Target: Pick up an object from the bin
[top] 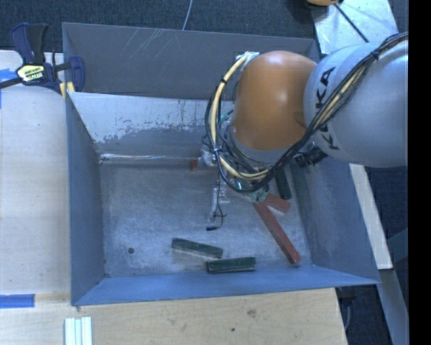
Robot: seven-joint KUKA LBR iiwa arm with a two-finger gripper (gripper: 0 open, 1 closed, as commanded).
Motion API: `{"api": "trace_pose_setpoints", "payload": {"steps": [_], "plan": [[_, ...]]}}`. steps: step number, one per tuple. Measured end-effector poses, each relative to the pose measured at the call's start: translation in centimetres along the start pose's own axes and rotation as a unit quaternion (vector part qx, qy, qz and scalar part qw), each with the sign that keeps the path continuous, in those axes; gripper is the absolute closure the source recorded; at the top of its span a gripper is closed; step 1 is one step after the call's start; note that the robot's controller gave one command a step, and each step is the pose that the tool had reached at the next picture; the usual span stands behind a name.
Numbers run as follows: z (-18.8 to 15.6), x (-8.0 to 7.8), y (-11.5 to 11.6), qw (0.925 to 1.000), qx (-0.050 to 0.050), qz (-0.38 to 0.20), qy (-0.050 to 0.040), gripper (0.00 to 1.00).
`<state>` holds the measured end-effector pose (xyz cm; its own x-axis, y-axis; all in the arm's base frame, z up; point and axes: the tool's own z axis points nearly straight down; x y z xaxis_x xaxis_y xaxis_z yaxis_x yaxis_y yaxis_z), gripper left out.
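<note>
Your gripper [214, 223] hangs beneath the arm's orange wrist cover [273, 99] and its loop of yellow and black cables [226, 165]. Its tip is low over a bare patch of the grey metal bin [82, 192], about mid-floor. You cannot tell from this view whether the gripper is open or closed; it shows as one thin, dark vertical shape.

The thing closest to the gripper is a flat dark green bar [197, 248], lying just in front of it toward the bin's near wall and a little to the view's left, clear of the tip. A second dark green bar of the same kind [230, 265] lies just beyond the first, farther from the gripper, close against the near wall.

On the arm's side of the gripper, a long reddish-brown wooden stick [281, 239] runs diagonally away toward the near corner. A shorter reddish-brown piece [276, 204] lies at the stick's upper end, partly under the cables. A dark oblong piece [282, 185] sits just behind that one.

Behind the gripper, at the foot of the far wall, there is a small reddish bit [194, 165], too small to identify.
</note>
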<state>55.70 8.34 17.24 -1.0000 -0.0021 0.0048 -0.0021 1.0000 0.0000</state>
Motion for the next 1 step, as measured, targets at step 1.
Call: {"api": "trace_pose_setpoints", "payload": {"steps": [1], "plan": [[-0.43,-0.19,-0.03,1.0,0.0,0.001,-0.0041,0.0]]}}
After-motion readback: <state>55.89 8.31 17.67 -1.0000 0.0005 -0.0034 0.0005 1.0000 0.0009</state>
